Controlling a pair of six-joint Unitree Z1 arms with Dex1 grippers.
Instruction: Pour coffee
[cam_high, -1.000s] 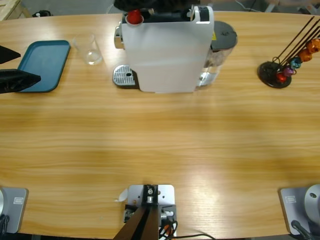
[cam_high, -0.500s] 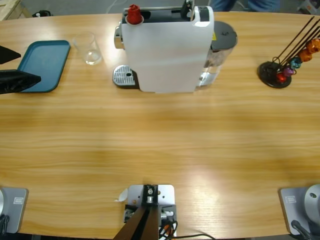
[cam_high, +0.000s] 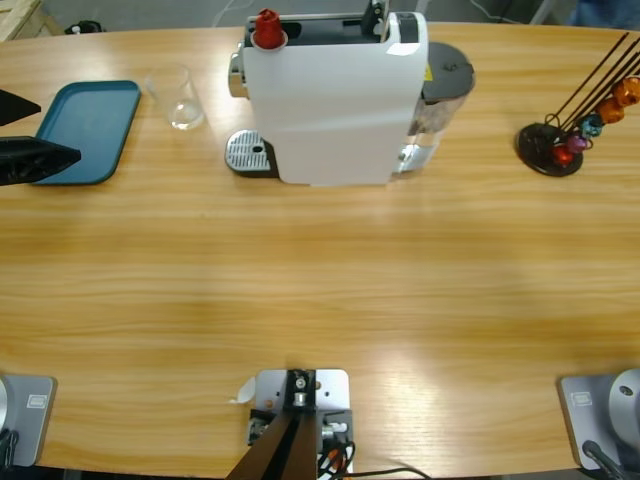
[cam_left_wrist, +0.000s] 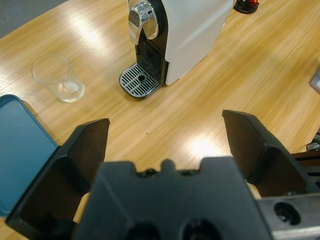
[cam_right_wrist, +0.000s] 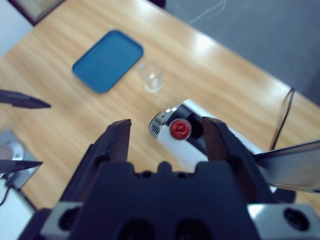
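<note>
From above, the white coffee machine (cam_high: 335, 95) sits at the table's (cam_high: 320, 290) far edge, red capsule (cam_high: 267, 30) in its top slot. An empty glass (cam_high: 183, 98) stands between it and the bare blue tray (cam_high: 88, 130) near the left edge. A capsule rack (cam_high: 570, 125) is toward the right edge.

Left wrist: left gripper (cam_left_wrist: 167, 137) spread wide, holding nothing, glass and drip grate (cam_left_wrist: 140, 82) ahead.

Right wrist: right gripper (cam_right_wrist: 167, 134) gapes open high over the capsule.

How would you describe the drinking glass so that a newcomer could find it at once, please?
Start from the white coffee machine at the table's far edge. Between its drip grille and the blue tray stands the glass, upright and empty. It is the only transparent tumbler there.
</note>
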